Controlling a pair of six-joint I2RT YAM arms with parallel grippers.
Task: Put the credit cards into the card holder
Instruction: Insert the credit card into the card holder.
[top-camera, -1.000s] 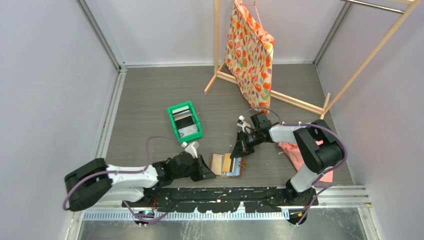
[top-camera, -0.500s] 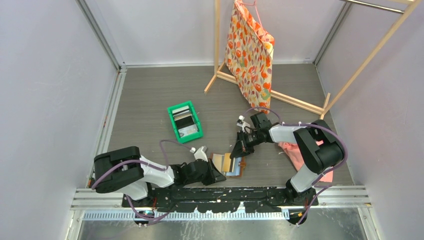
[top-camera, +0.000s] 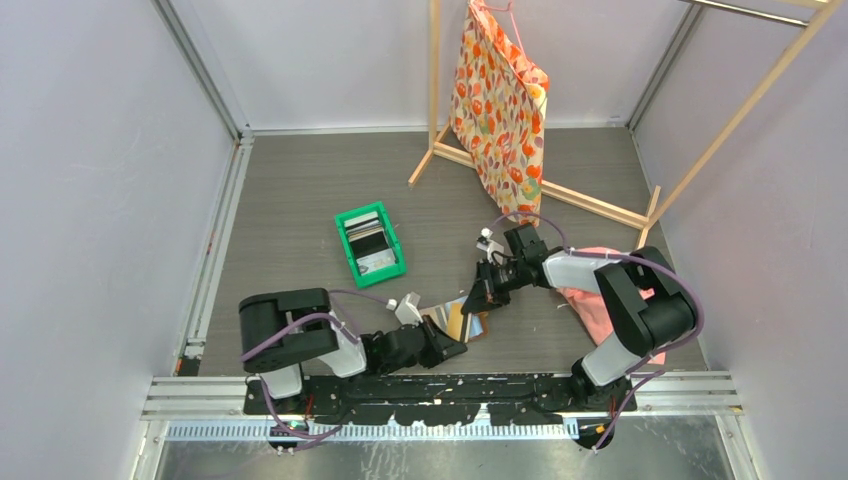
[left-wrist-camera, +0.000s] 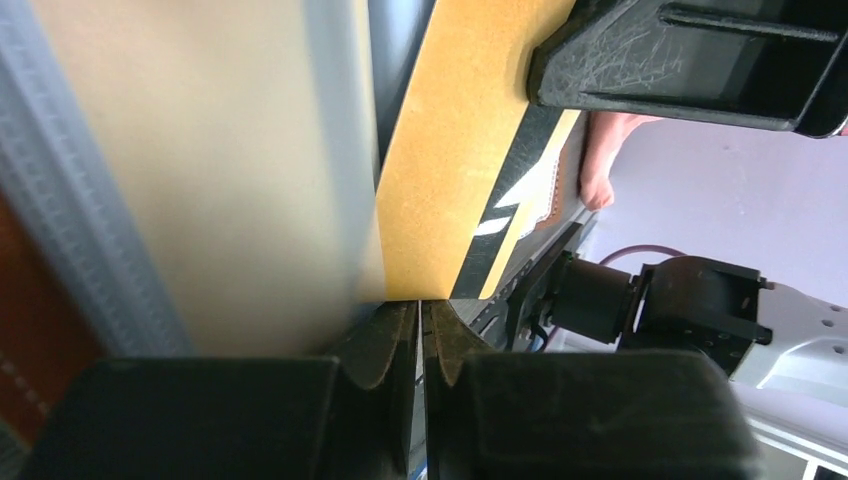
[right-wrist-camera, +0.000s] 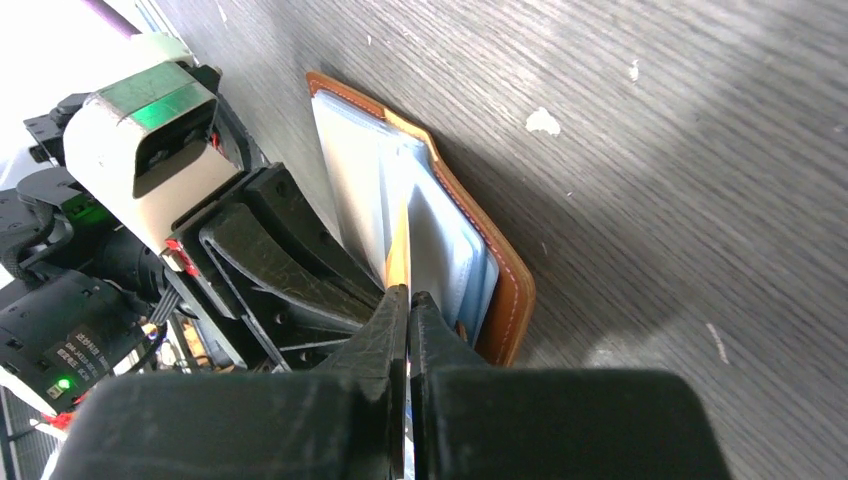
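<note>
The brown leather card holder (top-camera: 470, 329) lies open near the front edge, its light-blue sleeves (right-wrist-camera: 445, 245) fanned up. My right gripper (right-wrist-camera: 408, 295) is shut on a tan credit card (right-wrist-camera: 398, 262), seen edge-on and standing between those sleeves. The left wrist view shows the same card (left-wrist-camera: 450, 150), gold with a dark stripe. My left gripper (left-wrist-camera: 420, 303) is shut at the card holder's near-left edge, with nothing pinched between the jaws. From above, the left gripper (top-camera: 447, 349) and right gripper (top-camera: 477, 299) face each other across the holder. More credit cards stand in the green bin (top-camera: 371, 268).
A wooden rack (top-camera: 545, 190) with a hanging floral bag (top-camera: 503, 110) stands at the back. A pink cloth (top-camera: 592, 300) lies under the right arm. The black base rail (top-camera: 440, 385) runs just in front of the card holder.
The left arm has folded in toward the right, and its gripper has slid right along the holder's near edge. The holder now looks more bunched up. The right gripper has barely moved.
</note>
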